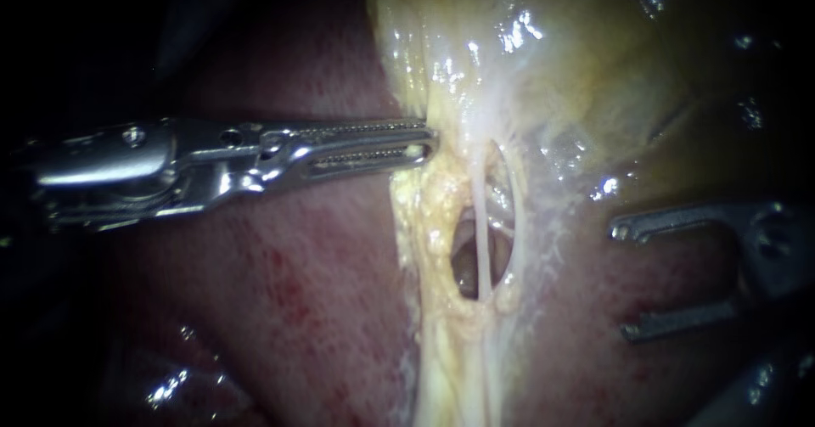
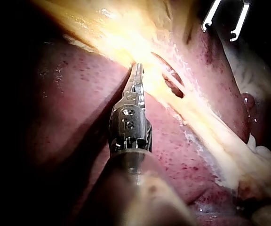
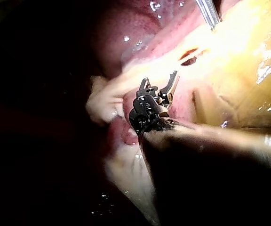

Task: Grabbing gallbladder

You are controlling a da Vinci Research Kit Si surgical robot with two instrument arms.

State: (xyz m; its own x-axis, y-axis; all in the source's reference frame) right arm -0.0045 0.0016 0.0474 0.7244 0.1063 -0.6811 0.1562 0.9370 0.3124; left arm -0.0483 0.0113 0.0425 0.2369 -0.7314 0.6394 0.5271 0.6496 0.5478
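The yellowish gallbladder [image 1: 543,62] lies over the red liver [image 1: 297,291] and narrows to a pale band running down. My left instrument [image 1: 422,142] reaches in level from the left. Its slotted jaws are shut on the gallbladder's left edge, with a yellow bit of tissue at their tips. From the left wrist view its tip [image 2: 137,68] is buried in that same yellow edge [image 2: 121,47]. My right instrument [image 1: 624,283] waits at the right, jaws wide open with nothing gripped, clear of the band. It shows open over the liver in its own view [image 3: 159,81] too.
Below the left jaws a dark opening [image 1: 465,261] gapes in the pale band, crossed lengthwise by a thin whitish tube [image 1: 482,223]. Wet liver surface lies on both sides. My right instrument's open jaws [image 2: 222,21] show ahead of the left one.
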